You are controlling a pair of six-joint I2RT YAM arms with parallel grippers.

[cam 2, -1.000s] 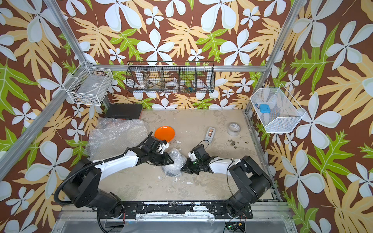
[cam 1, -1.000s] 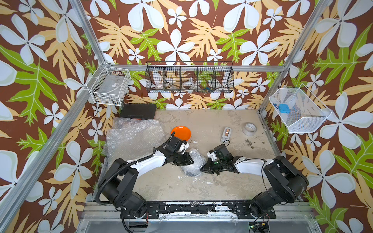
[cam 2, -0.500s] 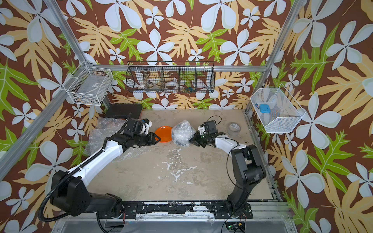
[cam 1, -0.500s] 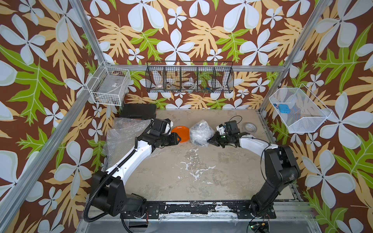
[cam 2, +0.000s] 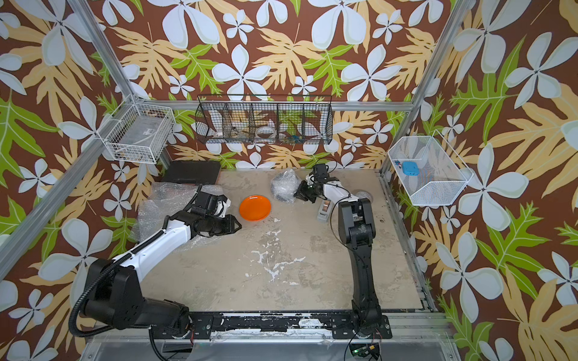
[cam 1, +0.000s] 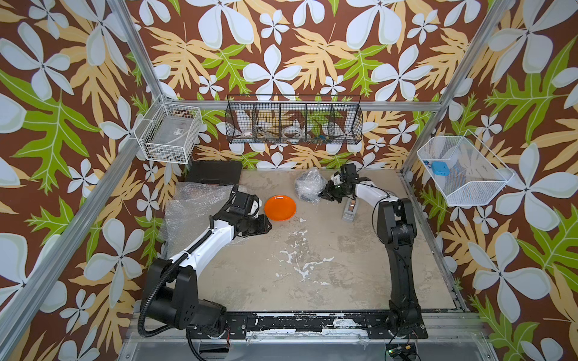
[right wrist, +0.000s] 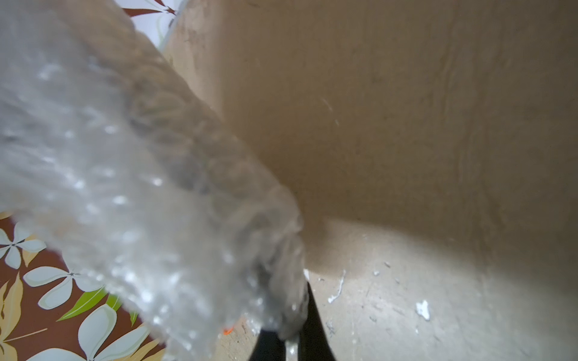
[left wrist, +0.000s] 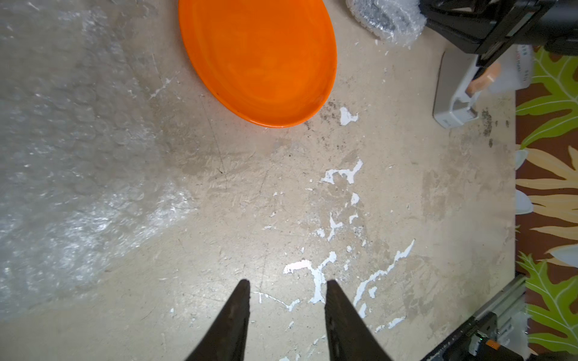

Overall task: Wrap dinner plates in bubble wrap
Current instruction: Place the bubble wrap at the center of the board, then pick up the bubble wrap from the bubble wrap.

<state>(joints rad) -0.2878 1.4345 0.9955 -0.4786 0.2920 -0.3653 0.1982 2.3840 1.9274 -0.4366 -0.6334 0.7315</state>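
Orange plate point(cam 1: 280, 208) lies bare on your desk point(cam 1: 312, 265); your left claw point(left wrist: 287, 284) hangs parted beside it, your right claw point(right wrist: 289, 337) pinches the bubble wrap bundle point(cam 1: 308, 187).

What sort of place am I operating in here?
Probably a robot test cell, not a home: aluminium frame posts edge printed floral walls, wire baskets hang on them, and a left arm and right arm are mounted on a rail along the scuffed tabletop.
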